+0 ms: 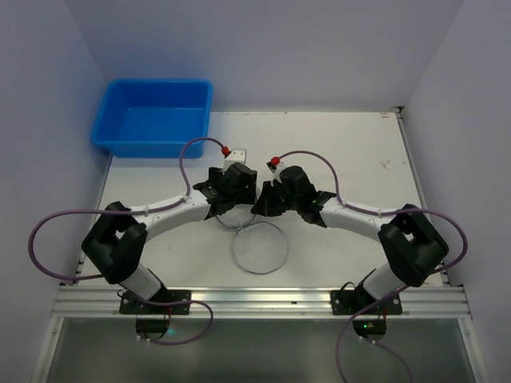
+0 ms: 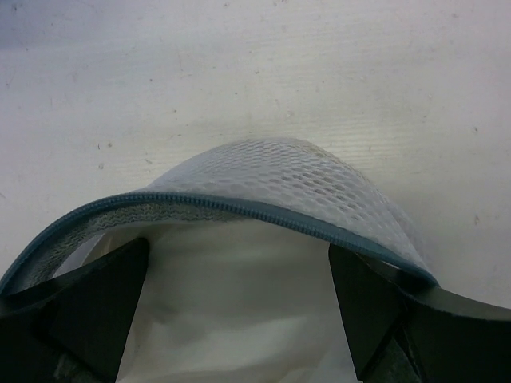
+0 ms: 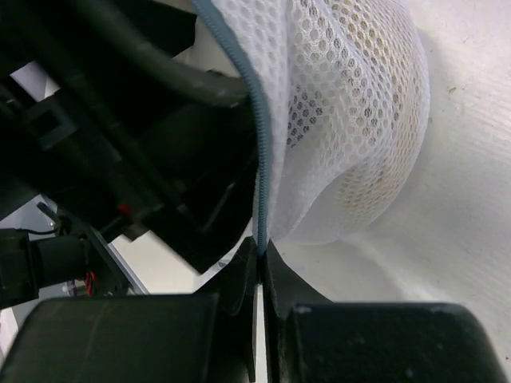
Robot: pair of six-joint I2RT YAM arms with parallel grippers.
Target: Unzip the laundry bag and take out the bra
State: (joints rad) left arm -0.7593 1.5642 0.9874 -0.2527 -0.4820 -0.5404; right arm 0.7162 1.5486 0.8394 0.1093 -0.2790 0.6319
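Observation:
The white mesh laundry bag [image 2: 303,179] is held up between my two grippers. Its blue-grey zipper rim [image 2: 239,209] arches over an open mouth. My left gripper [image 2: 238,249] is open, its fingers [image 2: 359,303] spread wide just under the rim, with smooth white cloth [image 2: 239,311] between them that may be the bra. My right gripper [image 3: 260,249] is shut on the zipper edge [image 3: 257,159], and the mesh [image 3: 351,120] bulges to its right. From above, both grippers [image 1: 249,198] meet mid-table and a round mesh panel of the bag [image 1: 259,249] lies in front of them.
A blue plastic tub [image 1: 152,116] stands at the table's back left corner. The white table [image 1: 351,152] has walls on the left, back and right. The aluminium rail [image 1: 255,302] with both arm bases runs along the near edge.

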